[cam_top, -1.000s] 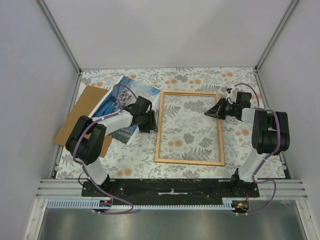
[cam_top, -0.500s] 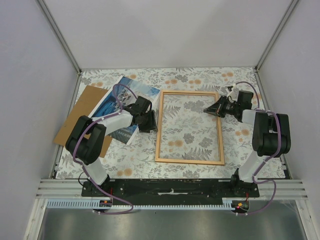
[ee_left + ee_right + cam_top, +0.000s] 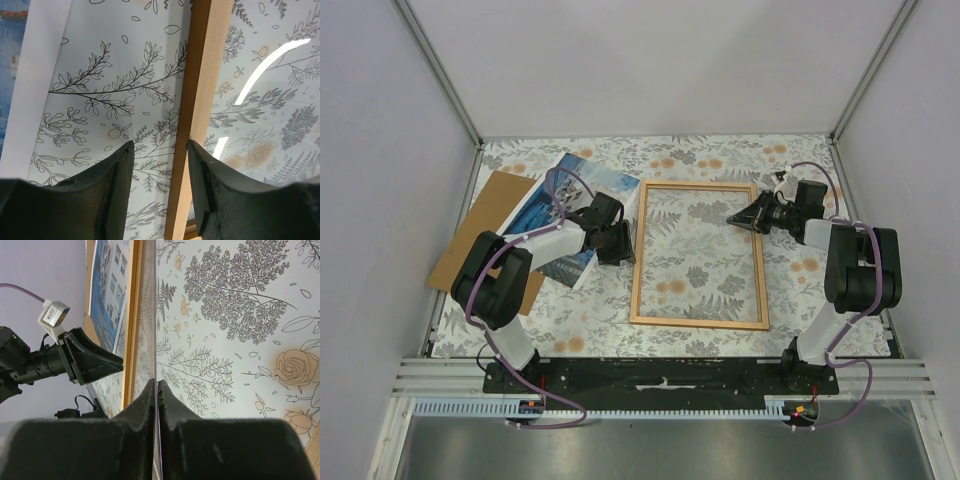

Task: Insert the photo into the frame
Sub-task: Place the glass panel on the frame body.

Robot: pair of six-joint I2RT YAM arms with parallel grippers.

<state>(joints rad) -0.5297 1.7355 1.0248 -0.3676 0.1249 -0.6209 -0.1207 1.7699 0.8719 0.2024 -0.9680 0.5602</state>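
Task status: placement not begun. The photo (image 3: 592, 178) lies face up on the counter (image 3: 800, 290), left of the frame (image 3: 200, 100) and wholly outside it, partly under my left arm. The frame holds no print. Remaining: grasp the photo, carry it over the frame, seat it inside the rails.

Left arm: stretched low across the photo. Left jaws are moderately parted, holding nothing, at the frame's left rail.

Right arm: extended toward the frame's far right corner. Right jaws are pressed tip to tip just inside the frame. I cannot tell whether they pinch anything thin.
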